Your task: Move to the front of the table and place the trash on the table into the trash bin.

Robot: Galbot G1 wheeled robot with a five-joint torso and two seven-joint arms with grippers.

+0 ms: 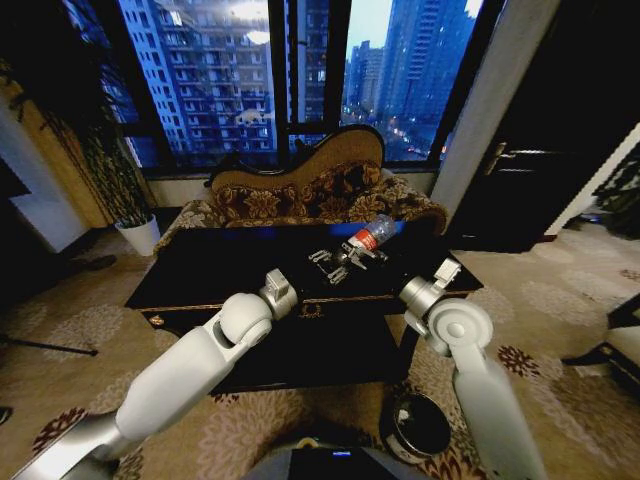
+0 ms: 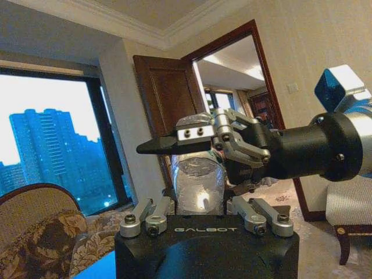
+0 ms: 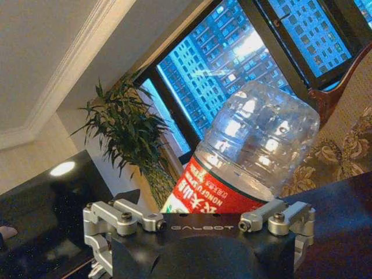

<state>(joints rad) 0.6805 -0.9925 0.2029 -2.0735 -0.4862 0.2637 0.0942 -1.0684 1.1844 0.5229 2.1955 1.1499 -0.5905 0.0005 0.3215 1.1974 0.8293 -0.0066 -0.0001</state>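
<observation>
Both arms reached forward over the black table (image 1: 200, 268), and the two grippers met above its middle, around the clear bottle (image 1: 372, 234). In the head view the bottle lay tilted above the tabletop, its red-labelled part near the metal fingers and its clear body pointing up toward the sofa (image 1: 320, 190).

The right gripper (image 1: 358, 254) had the bottle between its fingers — the right wrist view showed the label and clear body (image 3: 256, 145) rising straight out from between the finger mounts, close to the lens. I judged it open around the bottle, though the fingertips themselves were hidden behind it. The left gripper (image 1: 326, 264) sat just beside, facing the other. In the left wrist view the bottle (image 2: 199, 181) stood between its own finger bases, while the right gripper (image 2: 224, 139) came in from the side with a dark fingertip lying across the bottle's top. Whether the left fingers were pressing the bottle or merely flanking it, I could not tell.

That pairing looked like a handover — one arm steadying a light, slippery thing while the other got ready to grip it.

The trash bin (image 1: 420, 425) stood on the carpet by the robot's right side, below the right arm, well apart from the bottle.
</observation>
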